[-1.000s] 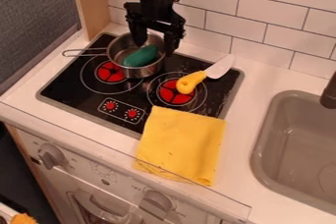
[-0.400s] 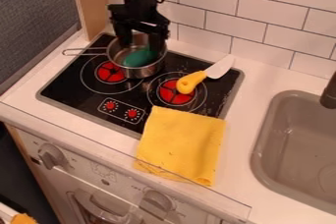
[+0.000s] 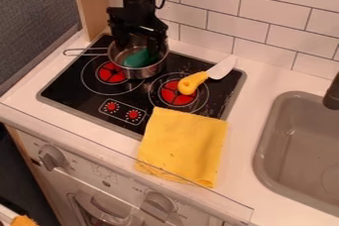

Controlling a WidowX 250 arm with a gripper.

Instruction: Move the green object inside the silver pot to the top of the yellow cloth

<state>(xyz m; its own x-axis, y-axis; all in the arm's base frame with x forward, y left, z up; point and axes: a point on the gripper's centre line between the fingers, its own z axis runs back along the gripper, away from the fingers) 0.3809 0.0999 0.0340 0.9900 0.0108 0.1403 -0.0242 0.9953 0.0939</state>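
Green object point(image 3: 137, 59): dark green, smooth, rounded; lies in the silver pot point(image 3: 141, 73), part hidden behind the gripper point(image 3: 138, 45). Gripper hangs over the pot's far side, fingers spread well apart, one toward each side of the pot; the view's right-hand one overlaps the object's edge, contact can't be told. Pot wall rings the object. Pot sits on the stove point(image 3: 84, 92), handle pointing to view left. Toy knife point(image 3: 192, 81), yellow handle, white blade: right of pot, apart from it. Yellow cloth point(image 3: 182, 145): below and right of pot, flat, creased. Sink point(image 3: 265, 145): well right of pot.
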